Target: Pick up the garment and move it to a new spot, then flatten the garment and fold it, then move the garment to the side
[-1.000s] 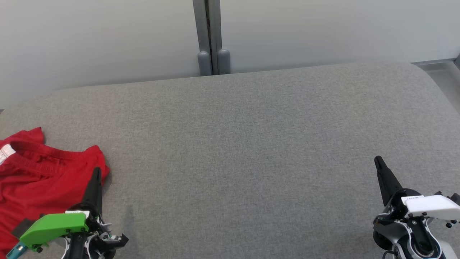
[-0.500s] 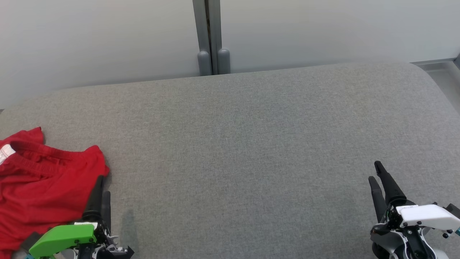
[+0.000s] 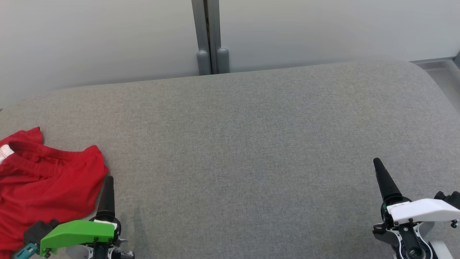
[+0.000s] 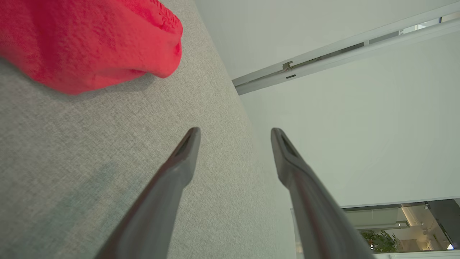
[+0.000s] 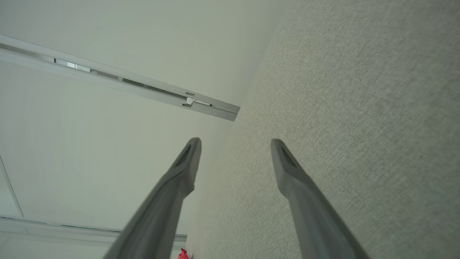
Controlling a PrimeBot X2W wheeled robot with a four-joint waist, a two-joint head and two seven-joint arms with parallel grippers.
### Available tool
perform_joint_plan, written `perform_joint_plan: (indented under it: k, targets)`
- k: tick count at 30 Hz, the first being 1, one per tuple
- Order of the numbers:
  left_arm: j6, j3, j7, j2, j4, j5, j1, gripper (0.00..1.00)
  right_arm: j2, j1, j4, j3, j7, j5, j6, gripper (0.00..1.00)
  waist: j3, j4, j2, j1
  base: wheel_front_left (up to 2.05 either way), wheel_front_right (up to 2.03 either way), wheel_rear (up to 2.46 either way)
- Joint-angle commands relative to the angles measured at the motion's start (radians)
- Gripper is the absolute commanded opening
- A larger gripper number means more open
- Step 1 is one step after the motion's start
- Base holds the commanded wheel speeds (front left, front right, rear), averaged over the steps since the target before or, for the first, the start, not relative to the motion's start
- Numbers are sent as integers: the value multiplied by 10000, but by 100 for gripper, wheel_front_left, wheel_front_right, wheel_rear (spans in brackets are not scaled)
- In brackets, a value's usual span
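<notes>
Lying near left: the red garment (image 3: 43,180), rumpled on the grey cushion (image 3: 251,144), its right edge just beside the left gripper (image 3: 109,181).
Open room: bare cushion runs from the garment across to the right gripper (image 3: 377,163) and back to the far rounded edge (wall panels (image 3: 107,36) and a grey post (image 3: 210,36) stand behind it).
Left gripper: fingers spread wide, holding nothing, tips apart from the garment's hem.
Right gripper: fingers spread wide, empty, near right, well apart from the garment.
Writing: a white tag (image 3: 4,153) at the waistband is too small to read; the small label on the right gripper's white cover (image 3: 424,210) is unreadable too.
Cut off: the garment runs past the left and near frame edges, and the left gripper's green cover (image 3: 77,233) hides part of it.
</notes>
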Motion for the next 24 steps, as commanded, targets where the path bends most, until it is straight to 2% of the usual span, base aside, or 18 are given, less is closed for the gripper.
perform_joint_plan:
  k: [1, 14, 24]
  targets:
    - [72, -51, -119, 74, -85, 528, -364, 100, -109, -311, -156, 17, -133, -488, 3, 100, 0, -2, 0, 0, 0, 0, 0]
    - [470, -556, -634, 260, 13, 3074, -440, 100, -191, -426, -277, 146, -651, -2876, 3, 100, 8, -49, 0, 0, 0, 0, 0]
    - [789, -979, -983, 351, 44, 4503, -436, 100, -215, -547, -207, 351, -1002, -4380, 4, 100, 19, -39, 0, 0, 0, 0, 0]
